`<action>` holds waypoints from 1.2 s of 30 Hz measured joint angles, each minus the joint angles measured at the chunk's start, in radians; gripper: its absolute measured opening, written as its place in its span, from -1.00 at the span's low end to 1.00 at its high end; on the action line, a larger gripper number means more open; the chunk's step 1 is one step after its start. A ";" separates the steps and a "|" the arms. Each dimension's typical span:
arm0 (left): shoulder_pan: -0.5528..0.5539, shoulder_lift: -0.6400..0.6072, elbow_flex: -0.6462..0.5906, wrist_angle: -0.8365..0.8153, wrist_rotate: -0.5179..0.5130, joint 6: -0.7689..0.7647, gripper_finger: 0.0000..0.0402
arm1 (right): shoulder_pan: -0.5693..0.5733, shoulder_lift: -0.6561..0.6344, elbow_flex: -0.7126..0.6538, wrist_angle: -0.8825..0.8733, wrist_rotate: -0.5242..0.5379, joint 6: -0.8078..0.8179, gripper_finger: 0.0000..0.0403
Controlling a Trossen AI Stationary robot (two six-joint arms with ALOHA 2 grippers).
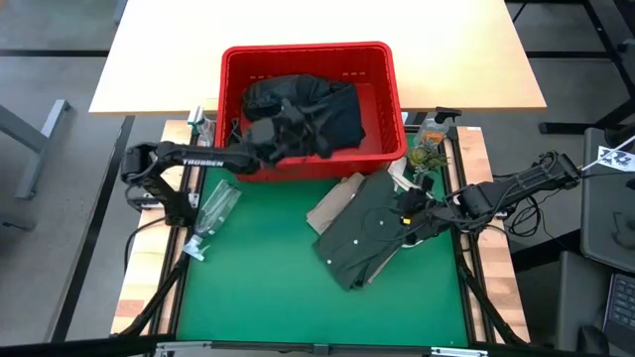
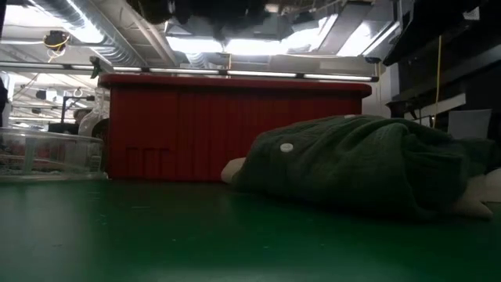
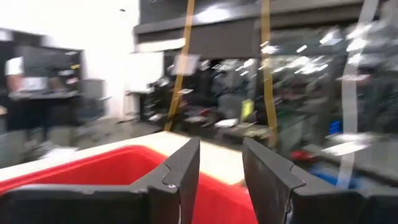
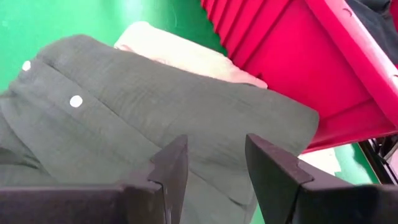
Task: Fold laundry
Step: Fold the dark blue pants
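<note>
Olive-green shirt (image 4: 155, 118): soft woven cloth, matt, finely ribbed, with smooth pale plastic-looking buttons. Tan top (image 4: 180, 53): soft matt cloth. Black garments (image 1: 303, 109): matt cloth. Red basket (image 1: 387, 99): slatted plastic, slightly glossy. Green tabletop (image 1: 268, 288): smooth, matt. Clear bottle (image 1: 213, 213): glossy transparent plastic. Right tool (image 4: 214, 168): matt dark fingers.

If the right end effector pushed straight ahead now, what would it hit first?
Most likely the green shirt. The right end effector, open, points right at that cloth, which fills the gap between its fingers. The red basket lies beyond; depth is hard to judge.
</note>
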 joint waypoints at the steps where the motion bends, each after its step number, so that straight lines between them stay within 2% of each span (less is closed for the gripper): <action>1: 0.031 0.000 0.000 -0.026 0.000 -0.003 -0.42 | 0.000 0.000 0.000 0.005 0.000 0.000 -0.20; 7: 0.215 0.000 0.000 -0.206 0.016 -0.088 -0.42 | 0.000 0.000 0.000 0.016 0.028 0.000 -0.20; 9: 0.271 -0.001 0.000 -0.264 0.079 -0.141 -0.42 | -0.001 0.000 0.000 0.016 0.034 0.000 -0.20; 13: 0.370 -0.013 0.023 -0.413 0.271 -0.225 -0.42 | -0.001 0.000 0.000 0.016 0.037 0.000 -0.20; 17: 0.461 -0.007 0.148 -0.766 0.377 -0.203 -0.42 | -0.013 0.000 0.000 0.016 0.037 0.000 -0.20; 20: 0.517 -0.004 0.249 -1.003 0.365 -0.067 -0.42 | -0.034 0.000 0.000 0.016 0.037 0.000 -0.20; 22: 0.543 -0.003 0.293 -1.087 0.323 0.004 -0.42 | -0.055 0.000 0.000 0.016 0.037 0.000 -0.20; 25: 0.568 -0.003 0.320 -1.098 0.248 0.053 -0.42 | -0.085 0.000 0.000 0.016 0.037 0.000 -0.20; 30: 0.591 -0.003 0.324 -1.065 0.165 0.054 -0.42 | -0.122 0.000 0.000 0.016 0.036 0.000 -0.20; 36: 0.589 -0.003 0.324 -1.065 0.129 0.054 -0.42 | -0.133 0.000 0.000 0.016 -0.005 0.001 -0.20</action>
